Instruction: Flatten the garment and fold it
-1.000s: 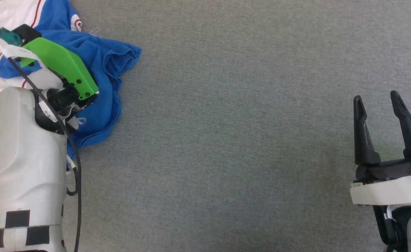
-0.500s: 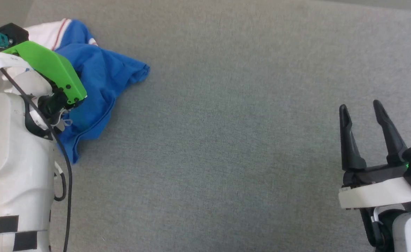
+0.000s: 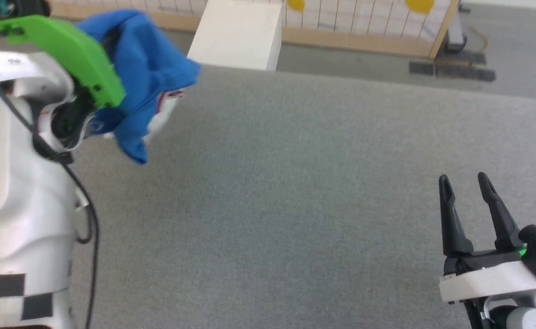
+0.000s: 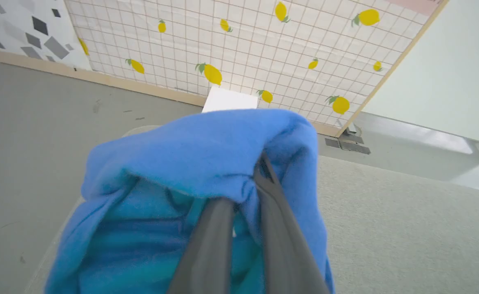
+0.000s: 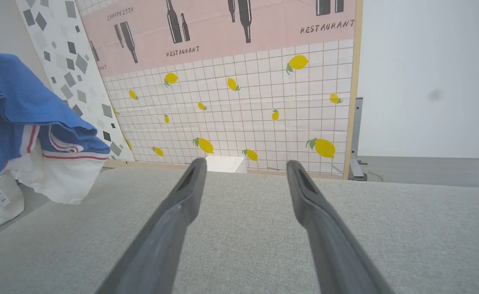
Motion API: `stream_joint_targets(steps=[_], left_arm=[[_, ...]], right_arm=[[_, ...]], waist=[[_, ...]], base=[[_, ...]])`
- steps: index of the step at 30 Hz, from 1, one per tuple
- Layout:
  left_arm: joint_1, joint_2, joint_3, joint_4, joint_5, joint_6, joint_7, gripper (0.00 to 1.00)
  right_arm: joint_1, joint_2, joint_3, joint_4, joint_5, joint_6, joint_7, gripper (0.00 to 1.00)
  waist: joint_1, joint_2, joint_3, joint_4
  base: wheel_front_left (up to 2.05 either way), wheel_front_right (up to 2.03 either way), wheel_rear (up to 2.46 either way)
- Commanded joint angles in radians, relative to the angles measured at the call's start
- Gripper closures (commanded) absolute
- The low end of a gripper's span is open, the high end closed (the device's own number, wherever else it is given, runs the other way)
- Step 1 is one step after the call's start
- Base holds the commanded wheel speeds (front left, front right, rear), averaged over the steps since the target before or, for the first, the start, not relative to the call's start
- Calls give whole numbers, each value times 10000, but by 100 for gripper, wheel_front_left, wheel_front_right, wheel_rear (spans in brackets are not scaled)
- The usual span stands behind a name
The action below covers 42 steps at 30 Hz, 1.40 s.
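- A grey cloth-covered table [image 3: 295,205] took up the foreground. Behind it stood a backdrop panel [image 5: 243,110] printed with lemons on a white grid, and a white box [image 3: 240,34] sat just past the table's far edge.
- The garment [image 3: 144,77], blue with red-striped trim, hung bunched from the left gripper [image 4: 243,183] above the table's far-left corner.
- That gripper's jaws were drawn almost together with a fold of blue cloth pinched between them. The fabric draped over the fingertips and hid them.
- A green bracket [image 3: 66,55] on the left wrist sat right against the cloth.
- The white sleeve [image 5: 59,179] dangled lowest; whether it brushed the table could not be told.
- The right gripper [image 3: 463,179] hovered over bare table at the near right, well apart from the garment, its jaws spread wide and holding nothing.
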<state>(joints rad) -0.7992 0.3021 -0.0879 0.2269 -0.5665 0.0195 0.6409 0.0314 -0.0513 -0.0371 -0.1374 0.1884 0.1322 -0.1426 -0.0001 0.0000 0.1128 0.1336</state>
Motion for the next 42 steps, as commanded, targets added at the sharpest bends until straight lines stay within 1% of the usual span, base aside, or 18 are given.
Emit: stream_joint_targets(steps=[1, 2, 5, 8, 10, 15, 17, 20, 25, 29, 32, 34, 36, 38, 42], left_arm=[[-301, -206, -150, -220, -122, -137, -95, 100], [-360, -303, -257, -339, -138, -209, -115, 100], [-480, -741, -589, -725, -223, -242, -78, 100], [-546, -1191, -845, -986, -312, -151, -53, 100], [-605, -1421, -1109, -1179, -276, -190, -59, 100], [-595, -2070, -1806, -1637, -439, -365, -265, 100], [-480, -2252, -2174, -1892, -593, -450, -370, 100], [-265, -2413, -2746, -2294, -812, -462, -610, 100], [181, -2492, -3700, -2509, -700, -330, -1432, 100], [765, -2511, -4254, -2088, -724, -146, -2452, 100], [1195, -2514, -4782, -1499, -447, 19, -3340, 100], [1526, -2516, -5136, -837, -89, 212, -3989, 100], [1752, -2516, -5482, -78, 331, 365, -4379, 100], [1996, -2516, -5618, 715, 498, 536, -4698, 100], [2327, -2509, -5891, 2201, 594, 570, -4920, 100]], right_arm=[[148, 9, -40, 22, 81, -15, -82, 0], [189, 9, -51, 34, 109, -15, -91, 0], [349, 10, -51, 53, 201, -15, -117, 0], [445, 10, 5, 80, 277, -15, -141, 0], [457, 10, 57, 96, 316, -15, -159, 0], [363, 10, 169, 129, 383, -15, -232, 0], [327, 10, 181, 134, 390, -15, -242, 0], [291, 10, 154, 123, 355, -15, -224, 0], [208, 10, -1, -4, 283, -15, -179, 0], [210, 10, -185, -138, 235, -15, -135, 0], [161, 10, -256, -213, 249, -15, -133, 0], [114, 10, -279, -261, 266, -15, -134, 0], [45, 10, -253, -280, 279, -15, -107, 0], [-38, 10, -174, -307, 279, -15, -91, 0], [-183, 10, -69, -334, 281, -15, -71, 0]], waist=[[1, 0, -635, -211], [1, 0, -715, -243], [1, 0, -933, -361], [1, 0, -1048, -531], [1, 0, -1063, -682], [1, 0, -1051, -1282], [1, 0, -1002, -1562], [1, 0, -885, -1954], [1, 0, -574, -2522], [1, 0, -288, -2677], [1, 0, -79, -2695], [1, 0, 78, -2666], [1, 0, 203, -2623], [1, 0, 295, -2585], [1, 0, 435, -2487]], base=[[0, 0, 0], [0, 0, 0], [0, 0, 0], [0, 0, 0], [0, 0, 0], [0, 0, 0], [0, 0, 0], [0, 0, 0], [0, 0, 0], [0, 0, 0], [0, 0, 0], [0, 0, 0], [0, 0, 0], [0, 0, 0], [0, 0, 0]])
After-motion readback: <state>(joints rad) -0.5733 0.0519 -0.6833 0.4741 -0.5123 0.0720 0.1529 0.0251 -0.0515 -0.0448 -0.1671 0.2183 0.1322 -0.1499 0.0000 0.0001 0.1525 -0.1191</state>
